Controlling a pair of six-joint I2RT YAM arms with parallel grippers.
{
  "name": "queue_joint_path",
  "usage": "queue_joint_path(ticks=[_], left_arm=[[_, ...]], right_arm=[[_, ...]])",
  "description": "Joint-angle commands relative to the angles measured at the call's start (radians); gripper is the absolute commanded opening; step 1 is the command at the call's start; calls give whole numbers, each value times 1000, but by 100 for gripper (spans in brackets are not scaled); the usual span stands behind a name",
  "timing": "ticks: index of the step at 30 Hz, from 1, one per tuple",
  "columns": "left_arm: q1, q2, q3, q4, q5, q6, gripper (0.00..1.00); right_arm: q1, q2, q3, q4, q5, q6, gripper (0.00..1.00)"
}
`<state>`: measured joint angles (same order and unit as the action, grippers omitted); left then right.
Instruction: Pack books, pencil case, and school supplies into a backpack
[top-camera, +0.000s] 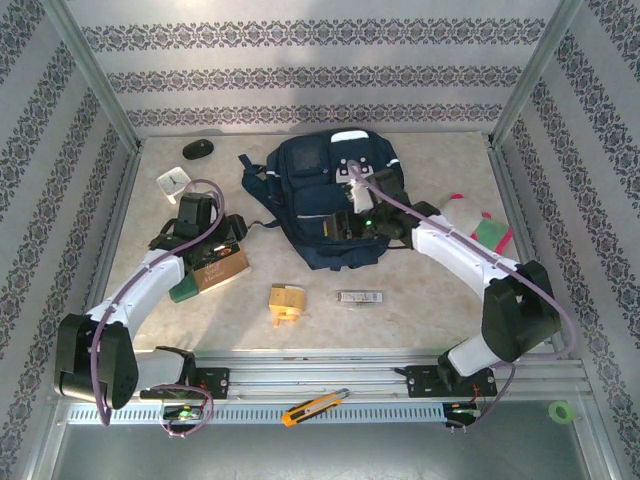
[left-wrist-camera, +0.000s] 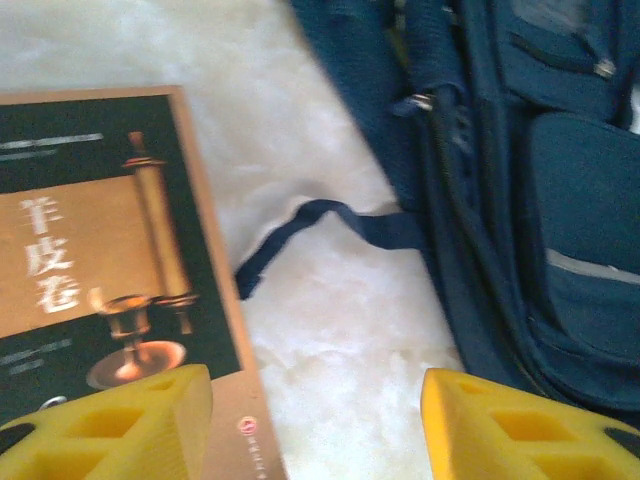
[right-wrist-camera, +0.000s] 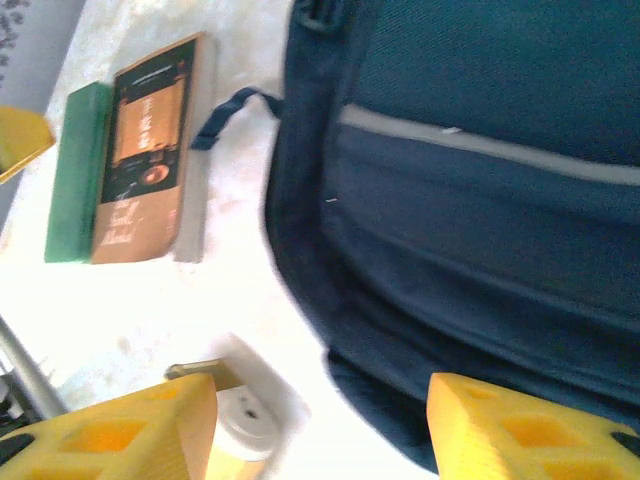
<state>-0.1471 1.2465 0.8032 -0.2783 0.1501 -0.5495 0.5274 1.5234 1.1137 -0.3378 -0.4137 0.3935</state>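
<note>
Navy backpack lies flat on the worktop, upper centre of the overhead frame, front pockets up, dark straps trailing off its left side. Brown book lies flat left of centre, apart from the backpack, dark cover with gold scroll picture up. A green book shows along its long side; under or beside, cannot tell. School supplies: tan-yellow block and silver bar lie near each other, not touching, below the backpack in frame. Hands: left hand sits over the book's edge, yellow fingers spread, nothing between them, released. The right hand is over the backpack's lower edge, fingers parted, grasping nothing. Periphery: black mouse and white clock upper left; pink-green plush at right.
</note>
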Motion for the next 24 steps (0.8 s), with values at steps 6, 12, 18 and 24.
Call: queue_joint_path(ticks=[6, 12, 18, 24], left_arm=[[142, -22, -124, -32, -20, -152, 58], [203, 12, -173, -24, -7, -173, 59], [242, 13, -185, -52, -24, -160, 59], [278, 23, -194, -83, -35, -130, 60]], right_arm=[[187, 177, 130, 167, 15, 313, 58], [276, 382, 267, 277, -37, 482, 61], [327, 555, 440, 208, -41, 477, 65], [332, 653, 542, 111, -4, 446, 65]])
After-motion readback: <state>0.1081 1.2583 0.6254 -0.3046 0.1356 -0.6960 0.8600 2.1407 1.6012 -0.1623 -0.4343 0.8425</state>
